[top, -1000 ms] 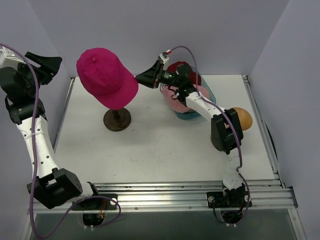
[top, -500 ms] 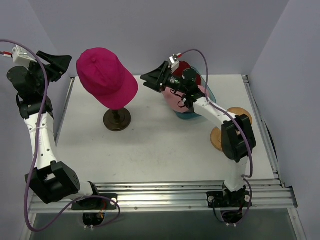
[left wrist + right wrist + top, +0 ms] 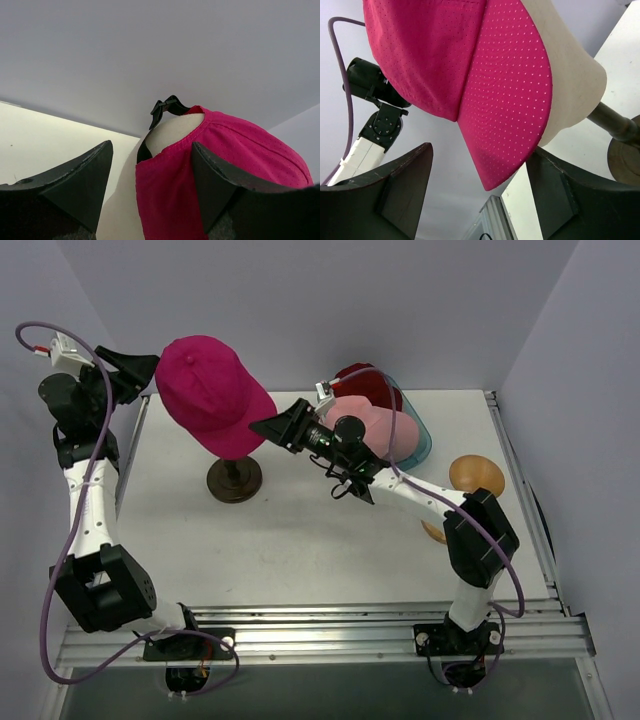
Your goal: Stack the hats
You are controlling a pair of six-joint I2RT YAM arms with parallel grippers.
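The magenta peaked cap (image 3: 212,392) sits on a cream head form on a dark round stand at the table's left. My left gripper (image 3: 146,368) is open at the cap's back left edge; in the left wrist view the cap's rear (image 3: 220,170) lies between its fingers. My right gripper (image 3: 268,428) is open just right of the cap's peak, which shows between its fingers in the right wrist view (image 3: 507,100). A pale pink peaked cap (image 3: 385,430) and a dark red hat (image 3: 362,380) lie in the teal tray (image 3: 424,445). The bucket hat is out of view.
The dark stand base (image 3: 235,479) rests on the white table left of centre. A second, tan egg-shaped head form (image 3: 476,474) stands at the right behind my right arm. Grey walls close in at the back and sides.
My right gripper has moved toward me and slightly left from beside the teal tray to the magenta cap's peak. My left gripper has moved right toward the cap's back edge.
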